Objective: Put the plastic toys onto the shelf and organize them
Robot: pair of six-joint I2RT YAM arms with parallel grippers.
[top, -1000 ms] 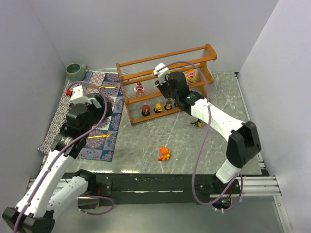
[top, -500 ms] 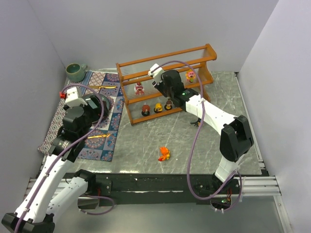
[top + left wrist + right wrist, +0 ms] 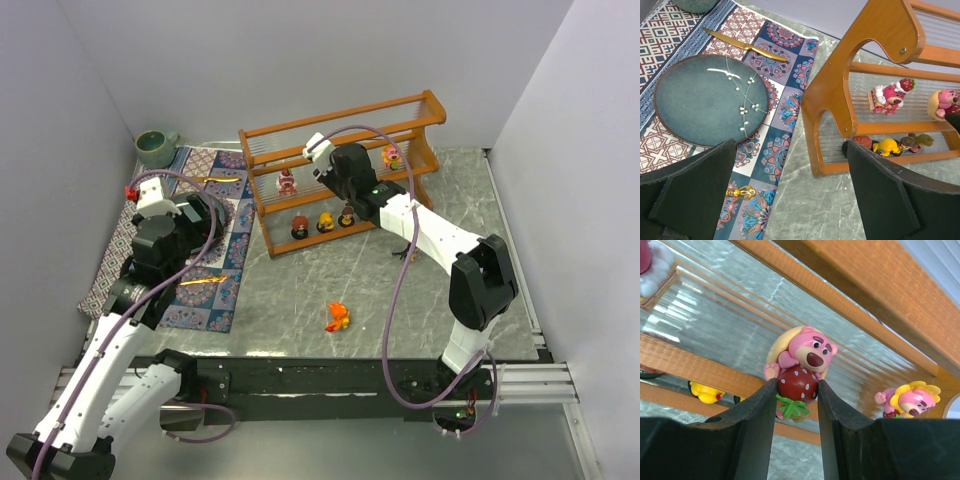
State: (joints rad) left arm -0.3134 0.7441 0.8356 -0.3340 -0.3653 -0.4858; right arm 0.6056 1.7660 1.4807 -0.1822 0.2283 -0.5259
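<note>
Though half-hidden in R gripper (image 3: 792,390), pink bear (image 3: 808,353) at shelf (image 3: 865,290)

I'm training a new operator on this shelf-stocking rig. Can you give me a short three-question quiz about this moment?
1. True or false: the left gripper is open and holds nothing.
2. What is the right gripper shut on? A) a red block B) the pink bear toy hugging a strawberry C) a blue ball
3. Fill in: the orange toy lies on the ___, apart from the shelf.
Key: 1 true; 2 B; 3 table.
</note>
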